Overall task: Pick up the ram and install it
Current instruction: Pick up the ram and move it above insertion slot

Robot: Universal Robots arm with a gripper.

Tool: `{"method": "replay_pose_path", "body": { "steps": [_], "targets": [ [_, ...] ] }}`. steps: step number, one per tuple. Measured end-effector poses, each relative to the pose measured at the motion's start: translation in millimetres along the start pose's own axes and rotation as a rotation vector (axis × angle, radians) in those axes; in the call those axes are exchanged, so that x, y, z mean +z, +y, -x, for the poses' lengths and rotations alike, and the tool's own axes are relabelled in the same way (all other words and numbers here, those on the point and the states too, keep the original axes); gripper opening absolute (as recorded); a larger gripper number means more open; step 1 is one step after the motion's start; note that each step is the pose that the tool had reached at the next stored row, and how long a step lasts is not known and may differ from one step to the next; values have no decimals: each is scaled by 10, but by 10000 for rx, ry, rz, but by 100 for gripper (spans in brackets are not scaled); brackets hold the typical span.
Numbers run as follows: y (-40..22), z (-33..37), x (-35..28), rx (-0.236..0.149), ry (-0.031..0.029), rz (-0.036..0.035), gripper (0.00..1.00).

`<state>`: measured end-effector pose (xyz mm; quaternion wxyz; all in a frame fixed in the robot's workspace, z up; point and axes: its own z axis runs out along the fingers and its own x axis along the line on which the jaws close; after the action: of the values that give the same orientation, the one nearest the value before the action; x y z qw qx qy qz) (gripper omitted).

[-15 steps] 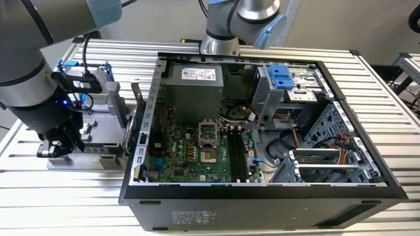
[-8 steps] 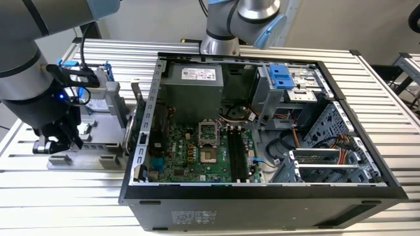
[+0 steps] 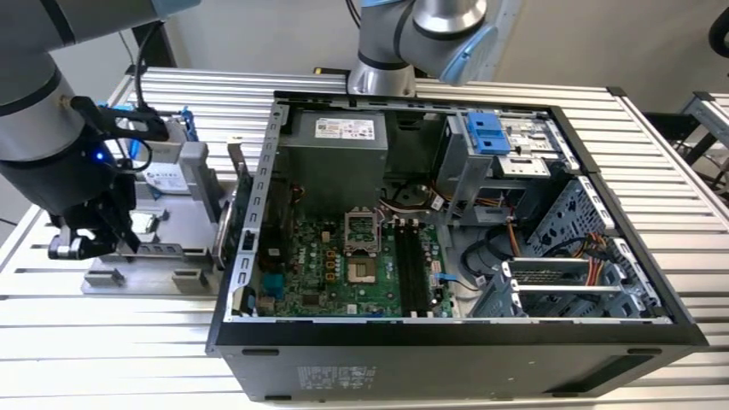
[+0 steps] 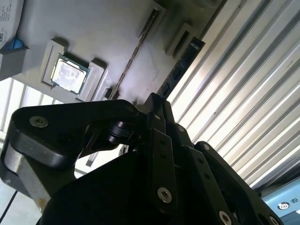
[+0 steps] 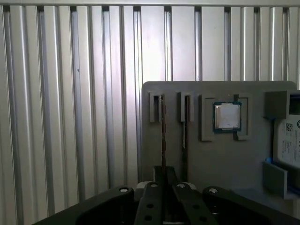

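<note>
Arm (image 3: pixel 46 162) bends down over gray tray (image 5: pixel 206 159) beside open computer case (image 3: pixel 456 342); claw (image 5: pixel 165 177) pinched narrow on ram (image 5: pixel 163 131) held edge-on above tray slot.

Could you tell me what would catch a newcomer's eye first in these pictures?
The black open computer case with its green motherboard takes up the middle of the exterior view. In the first wrist view, the black gripper hangs over a grey parts tray. It holds a thin dark ram stick edge-on, with a square silver processor chip nearby.
</note>
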<state>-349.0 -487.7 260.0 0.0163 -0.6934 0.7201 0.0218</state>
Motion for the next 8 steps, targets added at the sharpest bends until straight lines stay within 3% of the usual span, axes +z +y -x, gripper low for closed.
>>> {"method": "replay_pose_path", "body": {
  "steps": [8],
  "targets": [
    [1, 7, -133, 0, 0, 1, 0]
  ]
}}
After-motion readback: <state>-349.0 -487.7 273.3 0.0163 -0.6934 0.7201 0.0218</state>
